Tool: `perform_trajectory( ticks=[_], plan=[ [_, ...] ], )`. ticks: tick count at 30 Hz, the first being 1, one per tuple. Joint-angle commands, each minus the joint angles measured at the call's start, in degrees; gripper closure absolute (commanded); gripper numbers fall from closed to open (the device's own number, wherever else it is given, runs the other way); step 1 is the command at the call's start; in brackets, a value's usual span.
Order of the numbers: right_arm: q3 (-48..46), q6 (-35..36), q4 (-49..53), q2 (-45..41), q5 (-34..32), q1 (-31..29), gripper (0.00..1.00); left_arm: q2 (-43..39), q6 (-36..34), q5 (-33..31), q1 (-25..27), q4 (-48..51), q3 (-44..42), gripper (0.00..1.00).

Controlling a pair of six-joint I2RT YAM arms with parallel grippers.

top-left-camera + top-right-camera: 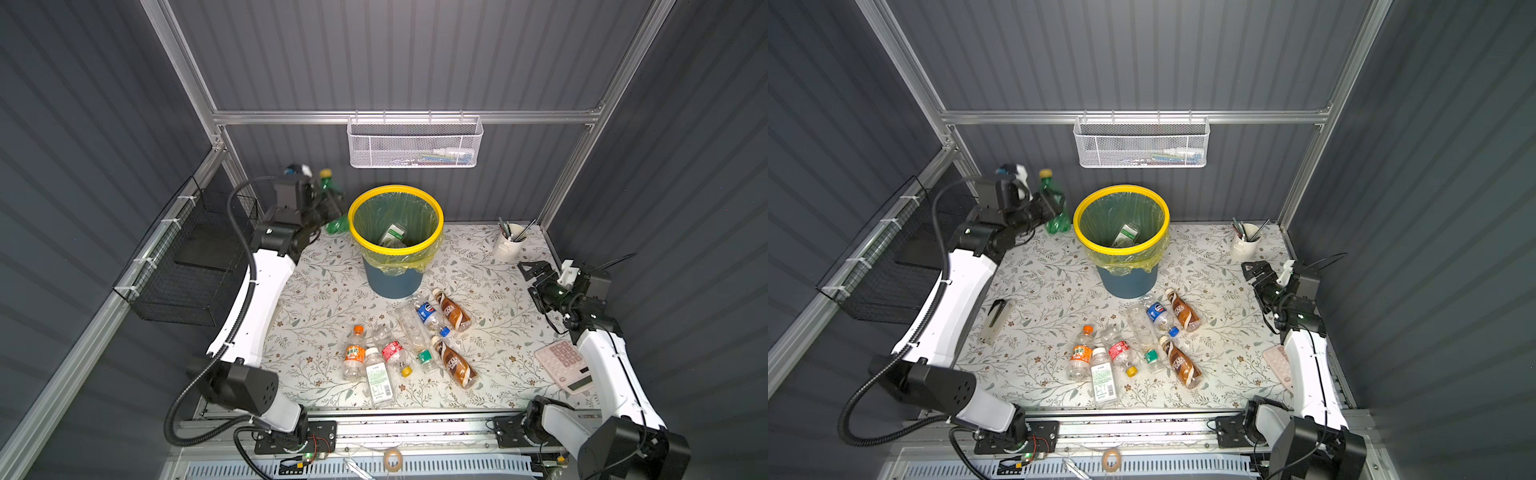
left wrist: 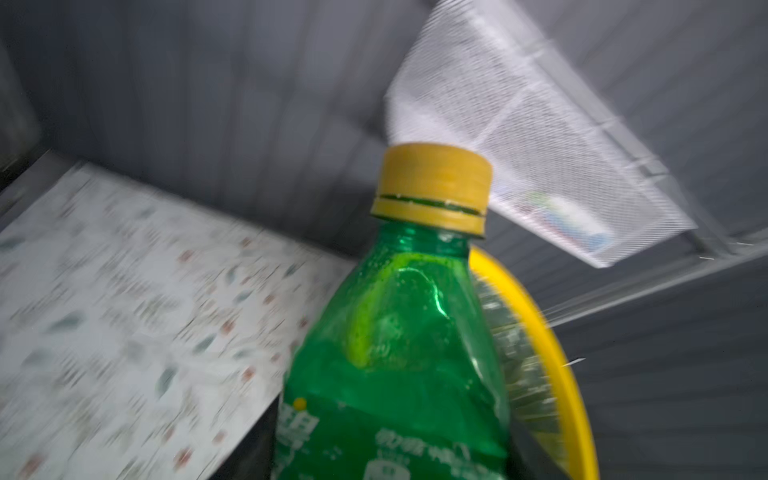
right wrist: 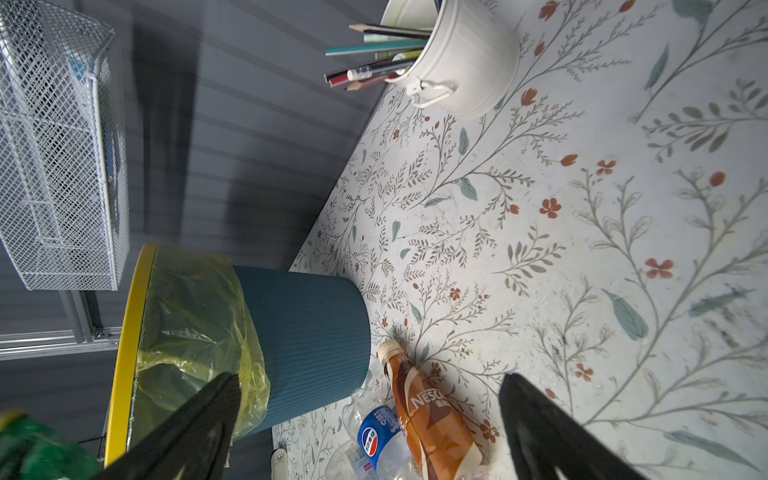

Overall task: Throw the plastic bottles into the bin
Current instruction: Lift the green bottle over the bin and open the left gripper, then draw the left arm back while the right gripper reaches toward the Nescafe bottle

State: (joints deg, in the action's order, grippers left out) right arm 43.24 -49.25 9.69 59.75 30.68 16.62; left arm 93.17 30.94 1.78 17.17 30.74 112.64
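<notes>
My left gripper is shut on a green bottle with a yellow cap, held upright in the air just left of the bin's yellow rim. The bottle fills the left wrist view, with the rim behind it. One green-and-white-labelled bottle lies inside the bin. Several plastic bottles lie on the table before the bin, among them an orange-labelled one, a blue-labelled one and a brown coffee one. My right gripper hangs open and empty at the right, facing the bin.
A white pen cup stands at the back right. A pink calculator lies under my right arm. A white mesh basket hangs on the back wall and a black wire basket on the left wall. A stapler lies at the left.
</notes>
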Motion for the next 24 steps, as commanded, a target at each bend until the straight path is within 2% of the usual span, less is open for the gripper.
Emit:
perform_trajectory(
  ticks=[1,3,4,5,11,16,21,24],
  plan=[
    [-1.19,0.35,-0.42,-0.26,2.81,-0.01,0.01,7.17,-5.8,2.68,1.82,7.59,9.96,0.35],
    [-1.31,1.14,0.67,-0.97,2.19,0.01,0.01,10.88,-6.57,2.76,2.25,12.47,17.07,0.18],
    [-1.25,1.49,1.19,-1.26,1.97,0.04,0.01,11.77,-6.64,2.84,2.26,14.07,19.32,0.06],
    [-1.21,1.71,1.52,-1.5,1.82,0.0,0.01,11.83,-6.83,2.59,2.26,14.5,19.96,0.01],
    [-0.97,1.54,1.9,-1.69,2.32,0.02,0.01,5.42,-8.49,-2.49,2.17,12.21,12.52,0.01],
    [-0.7,2.47,3.63,-1.74,1.56,-0.32,0.01,-3.33,-8.29,-8.01,1.55,7.17,-1.8,0.01],
    [-0.44,5.46,6.2,-1.14,-1.23,-3.38,0.01,-8.36,-4.29,-3.39,-3.19,3.65,-15.95,0.0],
    [1.03,9.21,8.6,1.16,-3.62,-7.22,0.01,-10.88,-3.38,-3.39,-5.14,2.95,-23.54,0.01]
  ],
)
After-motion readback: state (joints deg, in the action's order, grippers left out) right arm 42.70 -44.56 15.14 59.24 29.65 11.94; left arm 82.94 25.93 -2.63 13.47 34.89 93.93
